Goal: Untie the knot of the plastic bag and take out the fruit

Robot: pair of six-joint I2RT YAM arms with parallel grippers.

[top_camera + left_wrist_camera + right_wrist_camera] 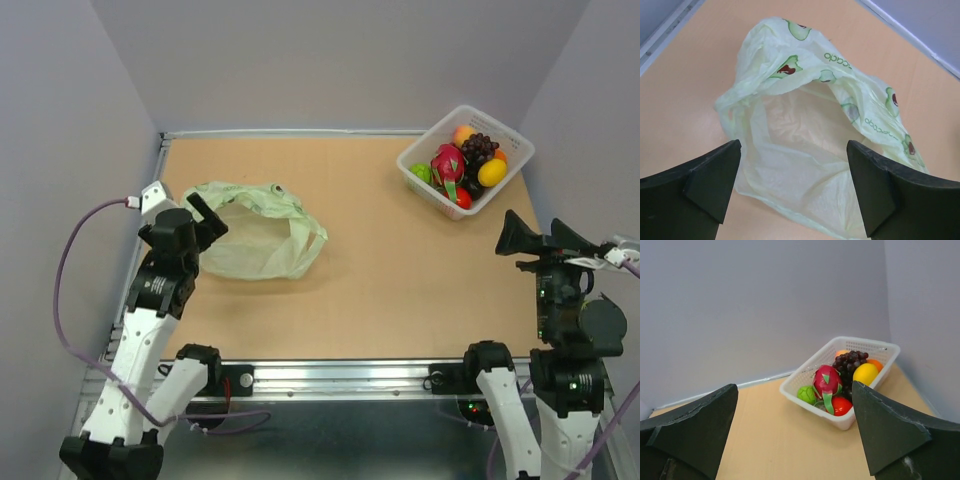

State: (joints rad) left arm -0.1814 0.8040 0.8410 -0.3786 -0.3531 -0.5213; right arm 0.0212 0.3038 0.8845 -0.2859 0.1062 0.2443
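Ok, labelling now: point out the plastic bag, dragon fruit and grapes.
plastic bag [255, 242]: top external view, middle of its body.
dragon fruit [826, 381]: right wrist view, pink skin.
grapes [849, 361]: right wrist view, bunch centre.

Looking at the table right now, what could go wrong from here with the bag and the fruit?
The plastic bag lies slack and open just ahead of the open left gripper; closing there could pinch one thin layer and drag or tear it.
The fruit is heaped in the basket at the table's far right corner, grapes on top; a careless reach by the open right gripper might knock pieces out.
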